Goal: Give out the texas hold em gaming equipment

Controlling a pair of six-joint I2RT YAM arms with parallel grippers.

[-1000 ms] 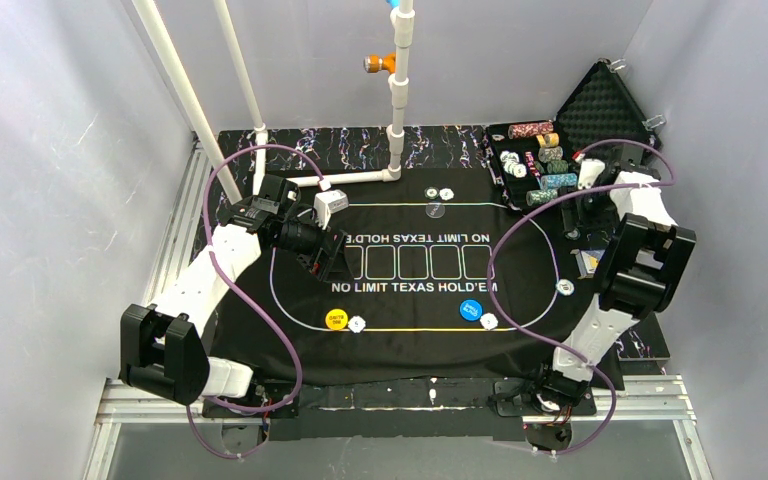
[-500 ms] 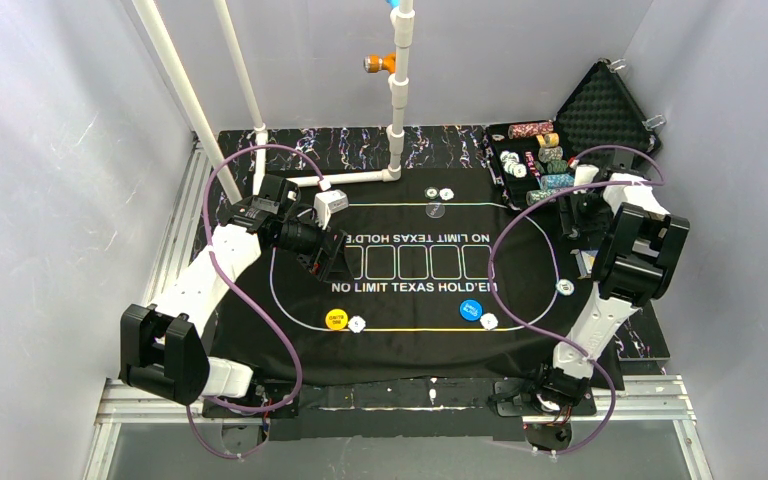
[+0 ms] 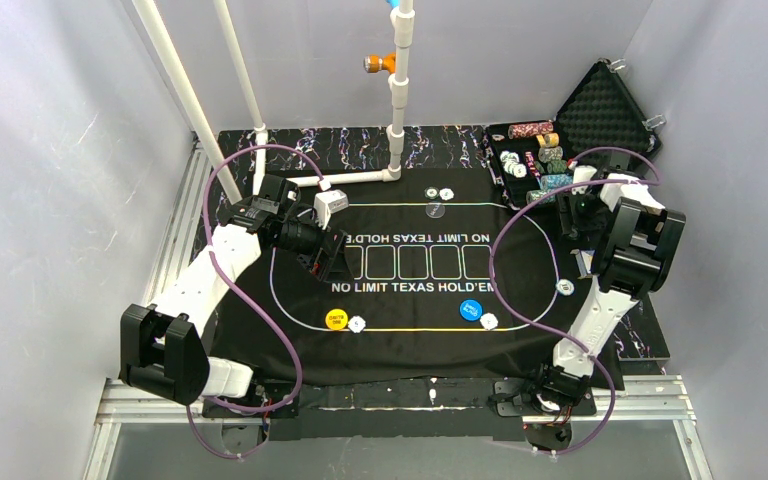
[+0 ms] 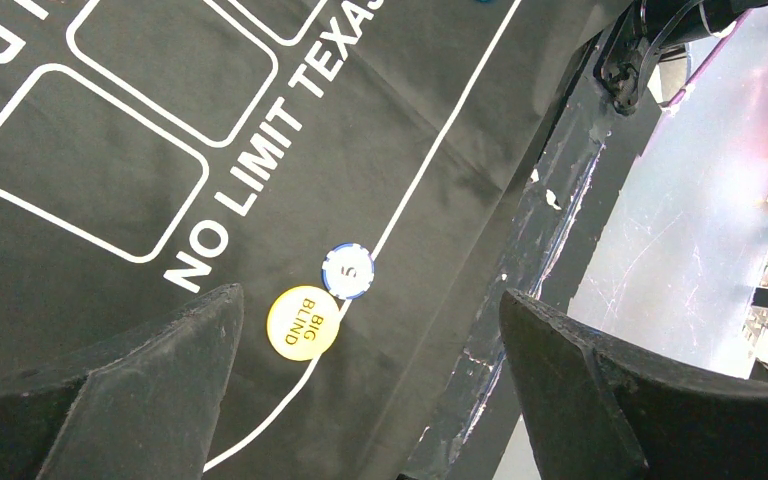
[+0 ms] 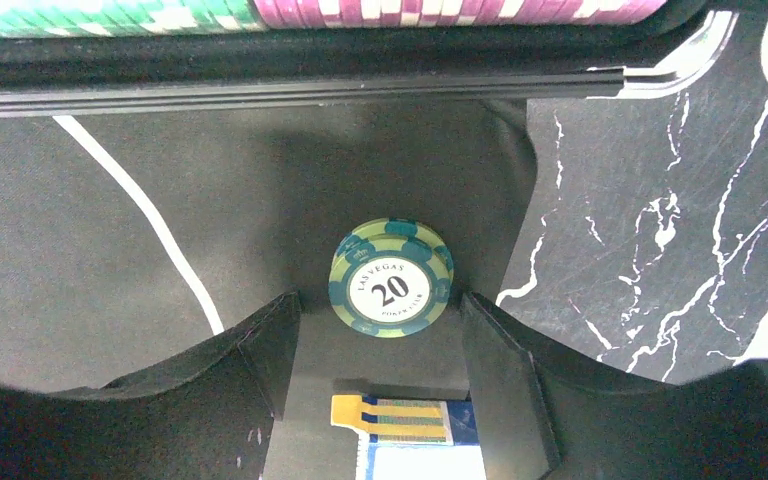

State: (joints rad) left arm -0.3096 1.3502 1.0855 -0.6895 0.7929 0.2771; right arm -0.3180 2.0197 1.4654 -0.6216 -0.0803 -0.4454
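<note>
We log green chip (image 5: 391, 278): light and dark green rim blocks, white centre printed "LAS VEGAS 20". It lies flat on black mat (image 5: 110, 250) toward far right corner of counter, just beside case rim (image 5: 260, 90).

Right gripper (image 5: 380, 297) part spread, fingers flanking chip, gap visible on one side. Only right wrist view shows this; in top view arm hides it.

Left gripper (image 4: 370, 300) spread wide above mat.

Yellow "BIG BLIND" disc (image 4: 302, 322) and white "5" chip (image 4: 348, 271) lie just beside each other near counter's near edge. We read their labels in left wrist view only.
</note>
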